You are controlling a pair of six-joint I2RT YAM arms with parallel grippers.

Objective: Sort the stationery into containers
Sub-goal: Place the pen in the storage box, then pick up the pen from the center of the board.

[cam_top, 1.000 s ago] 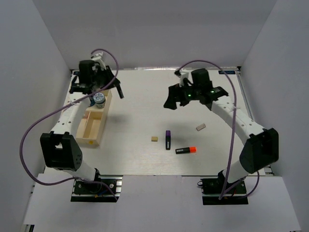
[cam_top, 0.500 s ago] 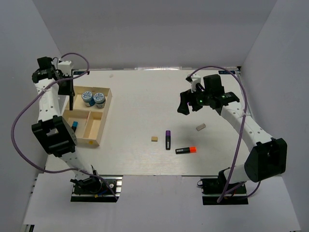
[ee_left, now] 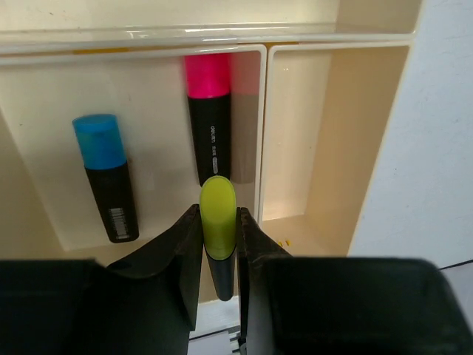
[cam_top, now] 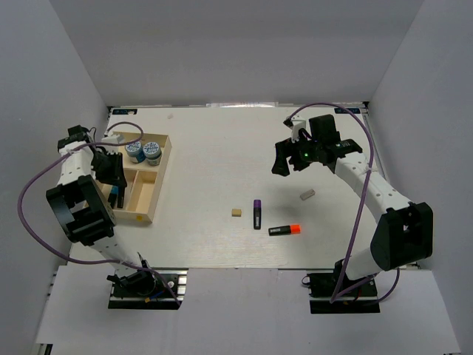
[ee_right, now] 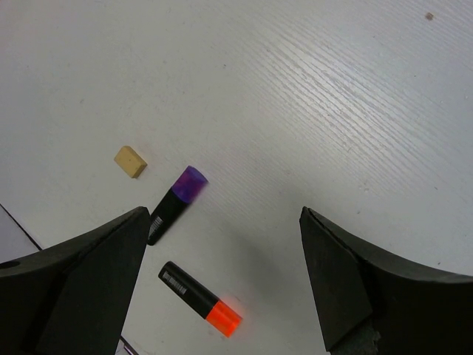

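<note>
My left gripper (ee_left: 218, 213) is shut on a yellow-capped highlighter (ee_left: 218, 222) and hangs over the left compartment of the light-wood tray (ee_left: 262, 133). A blue-capped highlighter (ee_left: 103, 174) and a pink-capped one (ee_left: 209, 111) lie in that compartment. In the top view the left gripper (cam_top: 111, 174) is at the tray's (cam_top: 159, 185) left side, and two blue-and-white jars (cam_top: 143, 152) sit in the far compartment. My right gripper (ee_right: 224, 212) is open, high above a purple highlighter (ee_right: 176, 203), an orange one (ee_right: 199, 298) and a tan eraser (ee_right: 130, 161).
A grey eraser (cam_top: 307, 194) lies on the table right of the purple highlighter (cam_top: 257, 214) and below the right gripper (cam_top: 284, 159). The tray's right compartment (ee_left: 332, 133) holds nothing. White walls enclose the table on three sides.
The left arm has swung from the back-left corner down over the tray's left compartment, still holding the highlighter. The right arm has shifted right, then stayed nearly still.
</note>
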